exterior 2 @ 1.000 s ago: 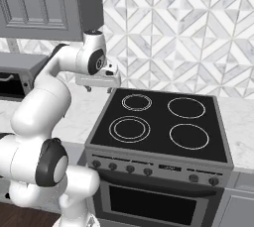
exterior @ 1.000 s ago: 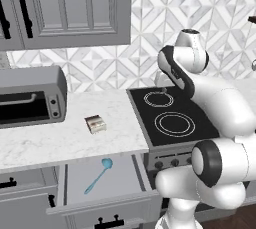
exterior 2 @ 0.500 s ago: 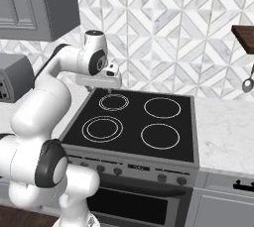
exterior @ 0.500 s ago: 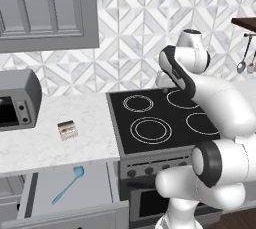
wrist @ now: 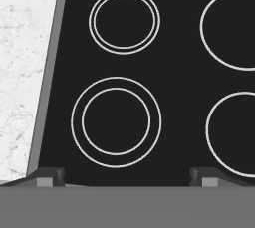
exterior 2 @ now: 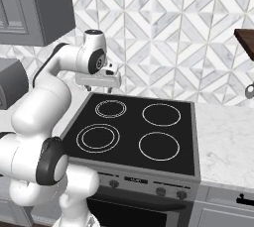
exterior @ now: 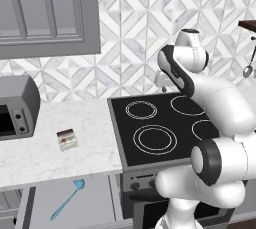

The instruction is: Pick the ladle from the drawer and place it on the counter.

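Observation:
The light-blue ladle [exterior: 67,200] lies flat on the grey floor of the open drawer [exterior: 97,204], low at the left, below the edge of the white marble counter [exterior: 47,155]. My gripper [exterior 2: 99,89] hangs high over the back left of the black cooktop [exterior 2: 134,134], far from the ladle. It is open, and the fingertips [wrist: 50,174] stand wide apart over the burner rings with nothing between them. The gripper [wrist: 127,177] looks straight down at the cooktop [wrist: 174,72], with a strip of counter [wrist: 22,48] at the left.
A grey toaster oven [exterior: 15,110] stands on the counter at the far left, with a small box [exterior: 67,139] to the right of it. Grey wall cabinets [exterior: 47,13] hang above. Utensils [exterior 2: 249,91] hang under a dark shelf [exterior 2: 245,37] at the right.
The base has driven to the right, so the whole scene has shifted left in both base views. The arm keeps its pose over the cooktop. The gripper stays open.

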